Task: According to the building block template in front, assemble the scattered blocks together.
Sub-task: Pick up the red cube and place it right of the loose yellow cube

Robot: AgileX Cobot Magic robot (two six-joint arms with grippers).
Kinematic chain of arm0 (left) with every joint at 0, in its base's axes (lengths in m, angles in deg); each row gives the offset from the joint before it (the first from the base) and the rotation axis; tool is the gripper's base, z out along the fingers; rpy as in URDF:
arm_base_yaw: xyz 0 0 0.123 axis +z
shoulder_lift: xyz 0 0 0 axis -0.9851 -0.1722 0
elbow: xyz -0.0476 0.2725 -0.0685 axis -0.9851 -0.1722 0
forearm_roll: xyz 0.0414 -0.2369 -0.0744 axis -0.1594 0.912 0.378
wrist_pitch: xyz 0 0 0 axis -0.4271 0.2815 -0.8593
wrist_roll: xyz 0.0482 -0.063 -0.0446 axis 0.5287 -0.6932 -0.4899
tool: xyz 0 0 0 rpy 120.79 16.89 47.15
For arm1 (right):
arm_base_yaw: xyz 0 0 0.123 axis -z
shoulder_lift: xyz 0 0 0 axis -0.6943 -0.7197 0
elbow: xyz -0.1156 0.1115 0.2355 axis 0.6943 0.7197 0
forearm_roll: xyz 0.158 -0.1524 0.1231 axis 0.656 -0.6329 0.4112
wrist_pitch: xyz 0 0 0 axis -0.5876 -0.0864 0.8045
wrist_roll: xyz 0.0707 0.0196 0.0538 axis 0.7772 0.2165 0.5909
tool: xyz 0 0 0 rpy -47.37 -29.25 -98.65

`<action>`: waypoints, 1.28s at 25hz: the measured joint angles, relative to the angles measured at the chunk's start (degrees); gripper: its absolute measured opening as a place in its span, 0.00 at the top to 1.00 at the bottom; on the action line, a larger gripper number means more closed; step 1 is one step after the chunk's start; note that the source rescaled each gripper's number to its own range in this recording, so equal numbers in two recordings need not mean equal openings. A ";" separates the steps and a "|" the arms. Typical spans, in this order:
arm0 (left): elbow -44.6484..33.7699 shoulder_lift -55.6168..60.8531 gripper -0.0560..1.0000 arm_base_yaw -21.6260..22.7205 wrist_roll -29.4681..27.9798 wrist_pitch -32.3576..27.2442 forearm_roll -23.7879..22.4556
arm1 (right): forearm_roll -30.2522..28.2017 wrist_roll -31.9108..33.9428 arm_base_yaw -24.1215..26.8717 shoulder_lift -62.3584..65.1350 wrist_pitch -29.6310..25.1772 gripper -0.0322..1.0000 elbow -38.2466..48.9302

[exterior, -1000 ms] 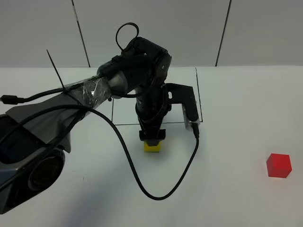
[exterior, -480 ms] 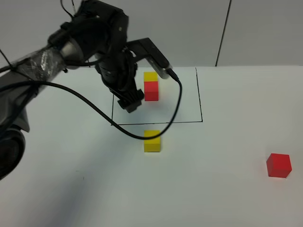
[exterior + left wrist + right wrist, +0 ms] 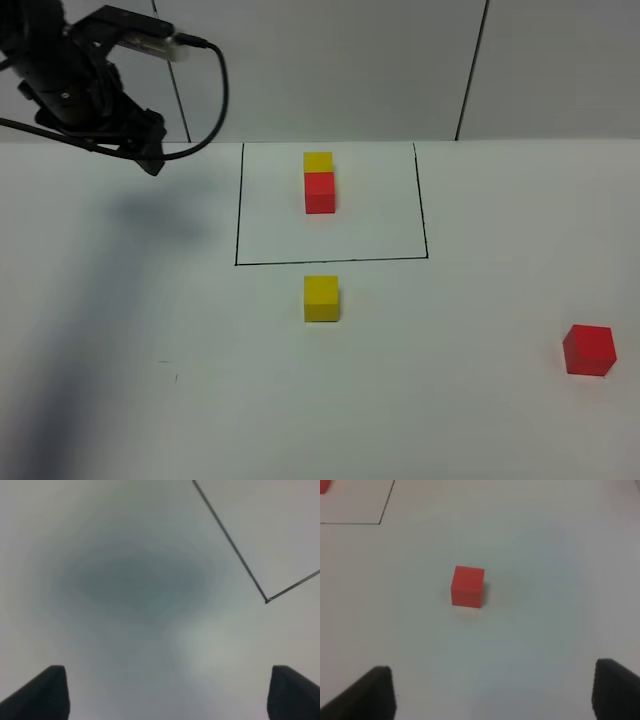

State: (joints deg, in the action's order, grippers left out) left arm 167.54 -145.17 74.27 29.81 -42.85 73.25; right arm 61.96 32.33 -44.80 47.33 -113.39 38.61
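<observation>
The building block template is a yellow cube joined to a red cube inside a black-line rectangle. The loose yellow block lies just in front of that rectangle. The loose red block lies far right and shows in the right wrist view. My left gripper hangs raised at the far back left, open and empty. My right gripper stands open with nothing in it, short of the red block; the exterior view does not show it.
A white tabletop carries everything. The left arm's black cable loops above the back left. A corner of the black frame line shows under the left wrist, and another corner shows in the right wrist view.
My left arm has risen from the yellow block and swung back to the far left, leaving the block on the table in front of the frame. The red block has not moved.
</observation>
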 joint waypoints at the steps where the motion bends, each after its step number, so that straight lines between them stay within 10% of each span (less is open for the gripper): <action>1: -1.27 0.87 0.19 1.36 -0.05 0.00 0.78 | 0.00 0.00 0.00 0.00 0.00 0.35 0.00; 11: -17.80 15.19 0.22 13.23 -0.35 5.90 2.91 | 0.00 0.00 0.00 0.00 0.00 0.35 0.00; 32: -62.10 70.93 0.26 14.13 -8.60 16.56 -0.15 | 0.00 0.00 0.00 0.00 0.00 0.35 0.00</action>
State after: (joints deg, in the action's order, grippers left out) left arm 105.44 -74.24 88.39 21.21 -26.28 73.10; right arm 61.96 32.33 -44.80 47.33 -113.39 38.61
